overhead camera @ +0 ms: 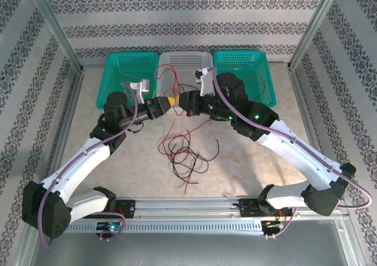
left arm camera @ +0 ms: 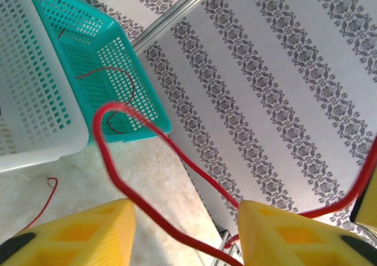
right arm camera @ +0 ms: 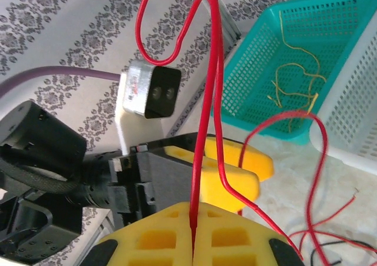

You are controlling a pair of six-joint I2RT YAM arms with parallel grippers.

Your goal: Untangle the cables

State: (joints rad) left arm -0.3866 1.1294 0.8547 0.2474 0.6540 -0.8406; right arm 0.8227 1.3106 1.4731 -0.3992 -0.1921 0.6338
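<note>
The place reads as a robotics lab test cell: a beige bench (overhead camera: 259, 160) boxed in by patterned wall panels (overhead camera: 177, 19) on aluminium posts (overhead camera: 56, 27), a white left arm (overhead camera: 82, 163) and right arm (overhead camera: 300, 154) bolted to a slotted rail (overhead camera: 188, 206) along the bottom of the frame.

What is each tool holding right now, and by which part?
The right tool is shut on a red cable, pinched between its fingertips; where along it is unclear. The left tool holds nothing: its fingers stand apart, the cable running loose between them.
</note>
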